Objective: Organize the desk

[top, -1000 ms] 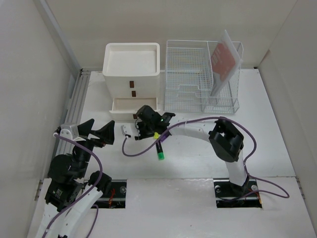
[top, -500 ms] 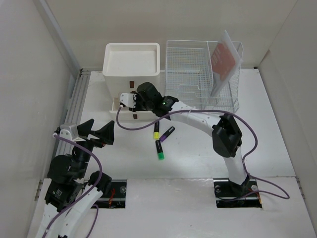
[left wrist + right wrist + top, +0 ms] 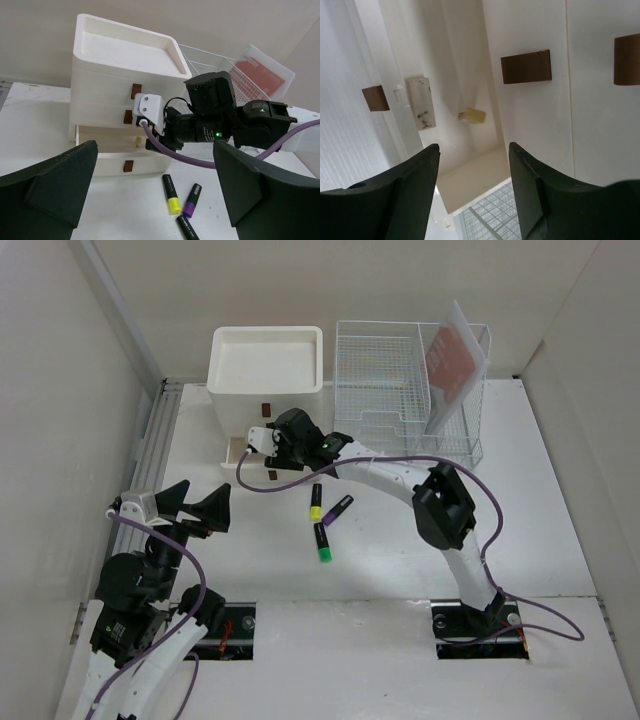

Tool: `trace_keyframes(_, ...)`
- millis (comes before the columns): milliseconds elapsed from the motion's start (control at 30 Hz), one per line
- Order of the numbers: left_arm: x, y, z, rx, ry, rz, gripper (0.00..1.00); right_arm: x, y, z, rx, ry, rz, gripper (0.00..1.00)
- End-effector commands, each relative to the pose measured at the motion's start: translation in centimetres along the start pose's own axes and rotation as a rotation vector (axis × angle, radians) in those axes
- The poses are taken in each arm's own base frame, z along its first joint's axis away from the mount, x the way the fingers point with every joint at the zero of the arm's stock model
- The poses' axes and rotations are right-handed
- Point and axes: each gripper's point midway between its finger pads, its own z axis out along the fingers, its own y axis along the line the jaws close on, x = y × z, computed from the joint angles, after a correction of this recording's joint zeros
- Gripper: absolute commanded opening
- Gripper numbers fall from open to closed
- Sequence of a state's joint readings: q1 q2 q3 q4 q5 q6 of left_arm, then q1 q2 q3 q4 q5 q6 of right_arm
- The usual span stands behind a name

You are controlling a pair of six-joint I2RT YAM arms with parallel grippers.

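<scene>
Status of right gripper (image 3: 474,149): fingers (image 3: 405,192) set well apart, nothing clamped between them. Pointed at the front of the cream drawer box (image 3: 265,365), at the level of the pulled-out lowest drawer (image 3: 100,157). Contact between fingertips and drawer: cannot be determined from any view.

Visible past the spread fingers in the right wrist view: a small yellow item (image 3: 471,116) lying inside the open drawer, a white speckled block (image 3: 421,102) beside it, and a brown handle (image 3: 526,66) on the closed drawer front.

Status of left gripper (image 3: 197,508): fingers wide apart, empty, raised at the left side, well apart from the drawer box and touching nothing.

Location of desk (image 3: 560,510): flat white surface beneath everything, with a grey rail (image 3: 150,455) along its left edge in the top view.

On the desk, in front of the drawer box and under the right forearm:
- yellow-capped marker (image 3: 316,502)
- purple-capped marker (image 3: 338,509) just beside it
- green-capped marker (image 3: 322,543) nearer the arm bases

At the far edge, right of the drawer box: wire-mesh rack (image 3: 385,390) with a red folder (image 3: 450,360) standing in its right section.
</scene>
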State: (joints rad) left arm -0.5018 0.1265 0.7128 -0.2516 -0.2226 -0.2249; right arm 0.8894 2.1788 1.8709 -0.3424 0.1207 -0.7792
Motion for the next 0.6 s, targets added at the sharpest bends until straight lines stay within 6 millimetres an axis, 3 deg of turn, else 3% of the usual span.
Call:
trace_keyframes(0,-1.1,0.0,-0.1,-0.001,-0.046,0.0,1.0,-2.7,-2.5,-2.3,0.058,-0.071,0.046,0.63)
trace_keyframes(133,-1.1,0.0,-0.1,-0.001,-0.046,0.0,1.0,-3.3,-2.3,-3.6,0.039,-0.109,0.064,0.62)
trace_keyframes(200,-1.1,0.0,-0.1,-0.001,-0.046,0.0,1.0,-4.1,-0.8,-4.2,-0.031,-0.17,0.059,0.57)
trace_keyframes(233,-1.1,0.0,-0.1,-0.001,-0.046,0.0,1.0,-4.8,-0.5,-5.2,-0.069,-0.201,0.042,0.43)
trace_keyframes(333,-1.1,0.0,-0.1,-0.001,-0.046,0.0,1.0,-5.3,3.7,-6.3,-0.313,-0.291,-0.033,0.14)
trace_keyframes(400,-1.1,0.0,-0.1,-0.001,-0.046,0.0,1.0,-5.4,6.5,-6.5,-0.455,-0.327,-0.063,0.07)
trace_keyframes(433,-1.1,0.0,-0.1,-0.001,-0.046,0.0,1.0,-5.8,6.7,-6.6,-0.483,-0.339,-0.076,0.03)
trace_keyframes(467,-1.1,0.0,-0.1,-0.001,-0.046,0.0,1.0,-4.3,8.7,-5.8,-0.563,-0.287,-0.069,0.0)
trace_keyframes(567,-1.1,0.0,-0.1,-0.001,-0.046,0.0,1.0,-3.1,10.4,-4.5,-0.636,-0.244,-0.058,0.0)
